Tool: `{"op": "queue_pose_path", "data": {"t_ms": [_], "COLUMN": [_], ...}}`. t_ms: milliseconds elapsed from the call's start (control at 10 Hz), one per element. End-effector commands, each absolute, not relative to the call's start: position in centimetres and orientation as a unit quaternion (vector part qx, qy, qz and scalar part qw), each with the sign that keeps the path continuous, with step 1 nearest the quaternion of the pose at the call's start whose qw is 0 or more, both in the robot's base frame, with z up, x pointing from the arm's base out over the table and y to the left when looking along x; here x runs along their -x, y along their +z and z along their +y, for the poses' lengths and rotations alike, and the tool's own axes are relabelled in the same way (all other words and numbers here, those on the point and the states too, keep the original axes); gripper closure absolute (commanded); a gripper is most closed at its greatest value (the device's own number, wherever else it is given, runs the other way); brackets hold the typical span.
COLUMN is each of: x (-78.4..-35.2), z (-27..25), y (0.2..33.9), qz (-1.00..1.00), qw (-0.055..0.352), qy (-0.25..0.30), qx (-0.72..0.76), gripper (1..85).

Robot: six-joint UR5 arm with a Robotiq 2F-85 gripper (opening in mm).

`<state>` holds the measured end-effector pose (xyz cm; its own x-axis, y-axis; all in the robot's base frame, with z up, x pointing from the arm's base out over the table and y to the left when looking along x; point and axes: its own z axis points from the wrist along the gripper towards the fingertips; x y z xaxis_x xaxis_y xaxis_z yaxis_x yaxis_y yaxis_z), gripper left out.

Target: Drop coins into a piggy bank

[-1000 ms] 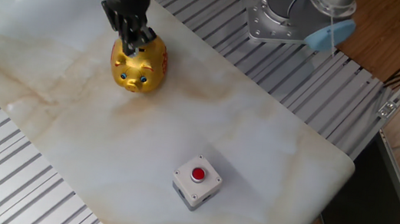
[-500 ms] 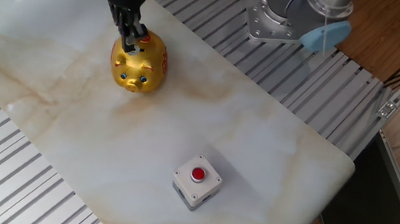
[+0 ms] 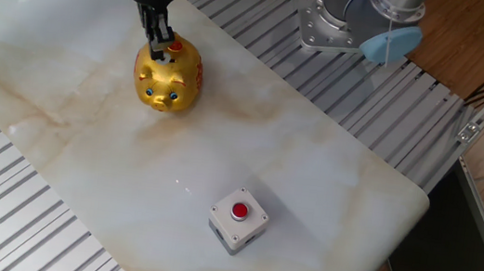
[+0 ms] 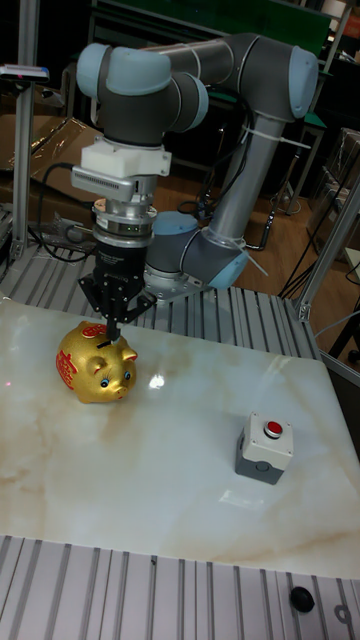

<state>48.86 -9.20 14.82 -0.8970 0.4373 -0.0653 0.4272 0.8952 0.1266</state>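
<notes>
The gold piggy bank [image 3: 169,76] stands upright at the far left of the marble slab, snout toward the front; it also shows in the tall fixed view [image 4: 95,362]. My gripper [image 3: 158,46] hangs straight down over its back, tips touching or just above the red-marked top. In the tall fixed view the gripper [image 4: 112,338] has its fingers drawn together to a point, so it is shut. No coin shows anywhere on the slab; the top slot shows beside the fingertips.
A grey square box with a red push-button [image 3: 239,217] sits near the slab's front right, also visible in the tall view [image 4: 266,447]. The arm's base [image 3: 342,18] stands behind the slab. Ribbed aluminium rails [image 3: 16,218] surround the marble.
The gripper has turned slightly above the piggy bank and its fingers look narrower than a second ago. The bank and the button box have not moved.
</notes>
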Motion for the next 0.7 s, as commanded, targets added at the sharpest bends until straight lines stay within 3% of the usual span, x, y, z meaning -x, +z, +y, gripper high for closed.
{"op": "queue_pose_path", "data": {"t_ms": [0, 200, 600], "x": [-47.4, -47.8, -49.1], "z": [-9.8, -8.9, -9.0], "y": [14.3, 15.2, 15.3], "qz": [0.972, 0.973, 0.971], "qw": [0.025, 0.015, 0.040], "qy": [0.049, 0.044, 0.048], "qx": [-0.230, -0.228, -0.229], "gripper": [84.7, 84.7, 84.7]}}
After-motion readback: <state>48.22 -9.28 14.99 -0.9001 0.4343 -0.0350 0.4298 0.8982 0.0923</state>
